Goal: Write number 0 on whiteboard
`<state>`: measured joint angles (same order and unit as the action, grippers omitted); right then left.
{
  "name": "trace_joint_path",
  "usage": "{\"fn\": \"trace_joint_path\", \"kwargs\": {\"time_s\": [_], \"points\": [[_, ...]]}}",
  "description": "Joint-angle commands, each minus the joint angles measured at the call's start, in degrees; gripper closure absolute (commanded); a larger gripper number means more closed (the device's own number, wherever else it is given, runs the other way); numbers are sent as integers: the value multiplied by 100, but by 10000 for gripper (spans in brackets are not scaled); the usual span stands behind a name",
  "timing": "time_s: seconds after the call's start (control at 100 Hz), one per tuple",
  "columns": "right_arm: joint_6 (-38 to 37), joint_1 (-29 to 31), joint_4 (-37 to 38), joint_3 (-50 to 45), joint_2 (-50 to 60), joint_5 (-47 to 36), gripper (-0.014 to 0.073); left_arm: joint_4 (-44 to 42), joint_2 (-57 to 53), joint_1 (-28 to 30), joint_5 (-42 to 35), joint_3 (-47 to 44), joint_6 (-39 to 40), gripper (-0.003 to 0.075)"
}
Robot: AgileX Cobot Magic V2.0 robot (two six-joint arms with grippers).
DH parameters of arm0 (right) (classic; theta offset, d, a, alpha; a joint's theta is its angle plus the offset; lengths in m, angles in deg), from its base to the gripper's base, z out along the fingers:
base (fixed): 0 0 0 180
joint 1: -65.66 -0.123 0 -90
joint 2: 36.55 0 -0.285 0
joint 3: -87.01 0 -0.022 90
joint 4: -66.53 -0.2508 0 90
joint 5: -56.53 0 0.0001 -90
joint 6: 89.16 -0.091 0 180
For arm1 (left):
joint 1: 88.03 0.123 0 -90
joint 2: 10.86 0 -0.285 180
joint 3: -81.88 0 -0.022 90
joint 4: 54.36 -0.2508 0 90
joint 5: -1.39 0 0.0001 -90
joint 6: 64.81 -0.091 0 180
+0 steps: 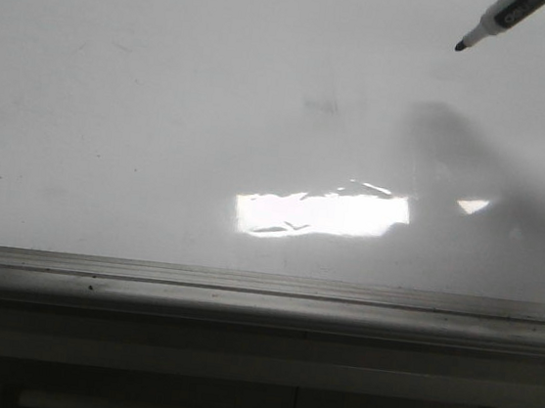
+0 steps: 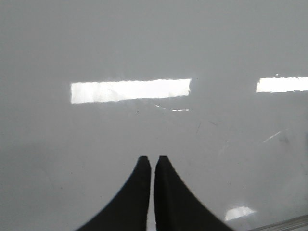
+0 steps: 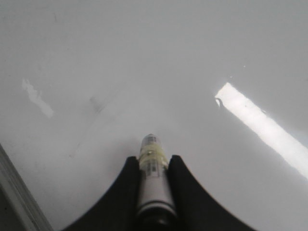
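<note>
Marker held above a bare whiteboard.

The right gripper clamps its fingers around a marker, whose black tip hangs over the far right of the whiteboard; whether it touches the surface is hard to tell. No drawn 0 shows, only a faint grey smudge near the middle. The left gripper hovers over the board, fingers nearly together, holding nothing.
</note>
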<state>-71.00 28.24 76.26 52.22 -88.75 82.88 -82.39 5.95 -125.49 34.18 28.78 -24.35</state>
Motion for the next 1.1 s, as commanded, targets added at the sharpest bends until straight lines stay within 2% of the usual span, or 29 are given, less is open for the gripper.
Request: {"fn": "trace_joint_path", "kwargs": {"time_s": [0.0,0.67,0.89,1.09], "points": [[-19,-7,210,136,-128,-475,640,-141,76,13,-444,136,45,740],[-27,-79,110,136,-809,-440,641,-141,76,13,-444,136,45,740],[-27,-413,110,136,-809,-6,641,-141,76,13,-444,136,45,740],[-145,-414,136,136,-798,609,641,-141,76,13,-444,136,45,740]]}}
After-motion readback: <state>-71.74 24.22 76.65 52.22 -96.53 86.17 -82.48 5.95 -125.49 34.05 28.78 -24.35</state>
